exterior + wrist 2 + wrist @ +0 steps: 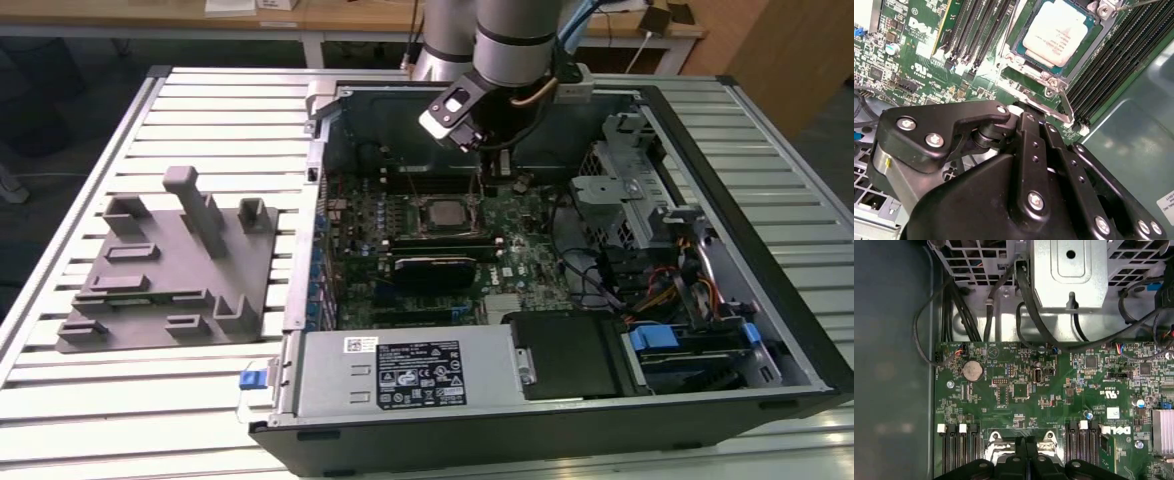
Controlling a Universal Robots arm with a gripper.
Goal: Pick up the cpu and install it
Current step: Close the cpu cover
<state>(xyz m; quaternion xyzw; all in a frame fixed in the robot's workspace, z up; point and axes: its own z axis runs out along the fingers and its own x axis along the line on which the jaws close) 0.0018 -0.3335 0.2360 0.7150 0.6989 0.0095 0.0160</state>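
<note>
Gripper shut and empty, I hover just short of the cpu, seated flat in its socket ahead of my tips.

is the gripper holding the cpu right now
No, in the second wrist view the cpu lies in the socket, apart from the gripper.

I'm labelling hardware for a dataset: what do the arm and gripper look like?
The arm is silver-grey tube sections with a black band, pale blue cables alongside. The gripper is matte black jointed links fastened by silver screws.
</note>
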